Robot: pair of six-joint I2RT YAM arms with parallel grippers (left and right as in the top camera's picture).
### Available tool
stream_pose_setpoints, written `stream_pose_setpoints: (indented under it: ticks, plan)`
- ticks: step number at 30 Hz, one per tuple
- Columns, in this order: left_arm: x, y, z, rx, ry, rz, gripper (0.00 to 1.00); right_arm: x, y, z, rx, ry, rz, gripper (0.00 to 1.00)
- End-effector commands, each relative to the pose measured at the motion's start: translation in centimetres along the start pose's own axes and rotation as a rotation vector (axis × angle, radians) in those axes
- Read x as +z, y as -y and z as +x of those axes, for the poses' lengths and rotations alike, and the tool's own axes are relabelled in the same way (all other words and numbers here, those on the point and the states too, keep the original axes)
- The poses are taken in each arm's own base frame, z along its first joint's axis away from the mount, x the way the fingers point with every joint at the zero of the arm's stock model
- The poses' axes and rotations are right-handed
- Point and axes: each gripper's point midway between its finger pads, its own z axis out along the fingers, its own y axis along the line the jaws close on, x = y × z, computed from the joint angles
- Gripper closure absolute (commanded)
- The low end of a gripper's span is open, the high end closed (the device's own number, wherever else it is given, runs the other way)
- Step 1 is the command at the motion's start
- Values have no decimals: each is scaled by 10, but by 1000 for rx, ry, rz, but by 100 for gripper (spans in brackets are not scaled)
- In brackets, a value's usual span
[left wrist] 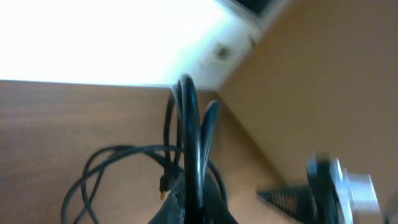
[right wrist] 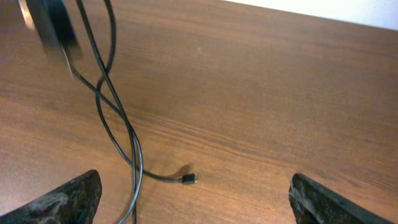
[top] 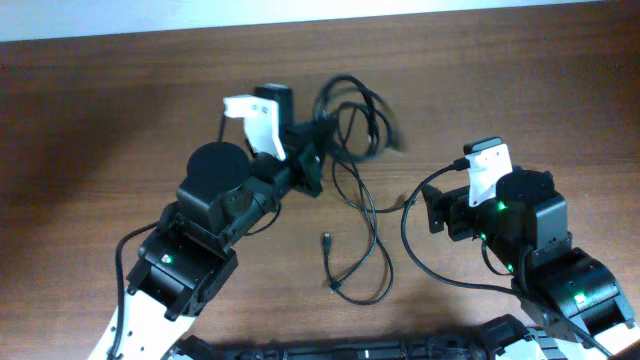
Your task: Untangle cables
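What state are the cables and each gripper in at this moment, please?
cables: looped and tangled, one bunch gripped, the rest trailing on the table
plug end: lying free on the table
left gripper: shut on the cables
right gripper: open, empty

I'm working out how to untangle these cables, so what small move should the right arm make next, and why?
Probably bring the open right gripper to the cable bunch by the left gripper and close. The left gripper holds the cables bunched, while crossed strands trail toward the loose plug.
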Motion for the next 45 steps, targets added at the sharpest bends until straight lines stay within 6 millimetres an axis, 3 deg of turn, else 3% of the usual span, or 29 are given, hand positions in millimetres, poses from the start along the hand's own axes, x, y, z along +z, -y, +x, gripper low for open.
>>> stream_pose_setpoints:
  ticks: [1,3,7,8,12,13,14,15,16,18,21,25,30,34,37,42,45]
  plan:
    - [-17,-19,-56,-174,269,-133,100,-1,-2,2,18,-8,-15,5]
    - [-23,-20,-73,-251,362,-135,100,-1,-2,2,18,-8,-15,5]
    - [-41,-55,-89,-572,563,-254,100,-1,-2,2,37,-8,-15,5]
    - [-44,-62,-89,-639,592,-273,100,-1,-2,3,37,-9,-15,5]
    - [-43,-83,-69,-630,553,-397,100,-1,-2,3,36,-11,-15,5]
    - [-39,-94,-56,-616,514,-458,84,-1,-2,3,36,-12,-15,5]
    - [-35,-102,-44,-605,474,-504,59,-1,-2,3,36,-11,-15,5]
    - [-32,-111,-30,-591,428,-558,9,-1,-2,3,36,-11,-15,5]
    - [-29,-119,-17,-577,385,-607,1,-1,-2,3,36,-12,-15,5]
    - [-30,-126,-9,-562,358,-649,1,-1,-2,4,36,-14,-15,5]
    - [-41,-128,-17,-408,353,-697,1,-1,-2,4,46,-16,-14,1]
    - [-69,-144,-18,-258,355,-849,1,7,-5,1,126,-23,-28,1]
    - [-113,-195,13,-217,198,-1114,1,62,-65,-10,120,-92,-352,1]
    - [-147,-221,37,-243,64,-1258,1,118,-108,-5,123,-157,-567,4]
    - [-149,-222,46,-263,19,-1256,1,143,-135,1,107,-170,-651,4]
    - [-141,-225,55,-274,-31,-1251,1,188,-201,16,20,-119,-764,4]
    - [-136,-229,61,-272,-61,-1264,1,216,-209,35,61,-149,-720,10]
